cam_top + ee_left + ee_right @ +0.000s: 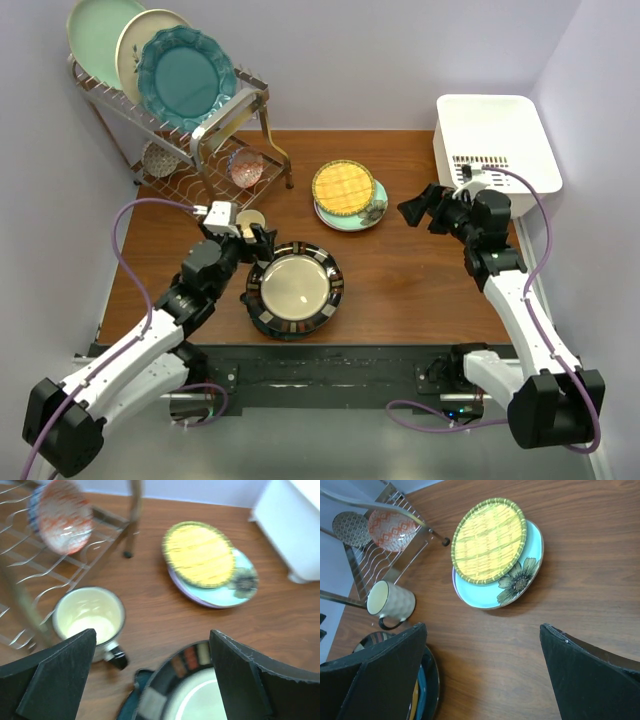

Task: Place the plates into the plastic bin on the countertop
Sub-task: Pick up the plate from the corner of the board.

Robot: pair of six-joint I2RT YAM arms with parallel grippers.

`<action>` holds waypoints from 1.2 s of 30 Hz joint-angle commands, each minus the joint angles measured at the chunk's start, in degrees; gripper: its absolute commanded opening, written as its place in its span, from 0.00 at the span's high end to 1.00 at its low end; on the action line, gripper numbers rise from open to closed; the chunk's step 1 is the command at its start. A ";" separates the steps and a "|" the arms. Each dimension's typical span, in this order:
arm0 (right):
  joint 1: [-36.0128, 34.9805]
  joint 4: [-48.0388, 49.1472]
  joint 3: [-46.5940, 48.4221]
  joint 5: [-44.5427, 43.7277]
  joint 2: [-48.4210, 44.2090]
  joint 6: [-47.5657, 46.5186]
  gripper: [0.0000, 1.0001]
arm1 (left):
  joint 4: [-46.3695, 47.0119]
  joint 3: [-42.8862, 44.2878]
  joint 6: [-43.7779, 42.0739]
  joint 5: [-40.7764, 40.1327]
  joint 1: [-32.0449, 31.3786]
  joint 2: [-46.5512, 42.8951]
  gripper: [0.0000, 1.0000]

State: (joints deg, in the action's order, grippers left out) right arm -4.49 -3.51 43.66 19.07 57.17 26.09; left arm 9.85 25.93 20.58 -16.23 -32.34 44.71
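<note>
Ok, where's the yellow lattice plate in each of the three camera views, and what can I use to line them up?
Top external: the yellow lattice plate lies at centre back of the countertop, stacked on a pale blue floral plate.
Left wrist: upper middle, slightly right, blurred.
Right wrist: upper middle, on the same floral plate.
Shared landmark: the cream cup, down-left of the plate in all three.

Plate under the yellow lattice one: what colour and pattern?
Pale aqua plate with a dark flower print near the rim; clearest in the right wrist view.
</note>
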 commanded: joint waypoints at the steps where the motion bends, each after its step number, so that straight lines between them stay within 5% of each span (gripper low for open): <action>1: 0.10 1.13 1.16 4.22 1.37 1.16 0.01 | 4.14 2.53 0.23 6.77 -0.27 2.92 0.00; 7: 0.01 0.79 1.43 5.54 0.93 1.51 0.01 | -12.02 12.99 9.12 -5.82 -0.18 8.64 0.00; 13: 0.10 1.04 0.29 9.13 0.93 1.16 0.01 | -10.90 10.37 4.74 -7.94 -0.18 3.37 0.00; 22: -0.34 1.22 -0.07 11.78 1.98 1.69 0.01 | -18.80 14.84 5.87 -0.12 -0.01 4.68 0.00; 29: -7.45 -5.01 2.48 7.04 1.98 -1.56 0.03 | -31.37 21.09 11.32 2.24 0.87 6.80 0.00; 36: -14.22 -3.61 1.78 7.38 4.18 0.28 0.14 | -35.33 21.61 12.03 18.22 8.95 2.75 0.04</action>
State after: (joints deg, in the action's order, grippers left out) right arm -16.91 -7.42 43.83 26.50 60.10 25.78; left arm -21.54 44.60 31.22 -8.36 -26.85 49.10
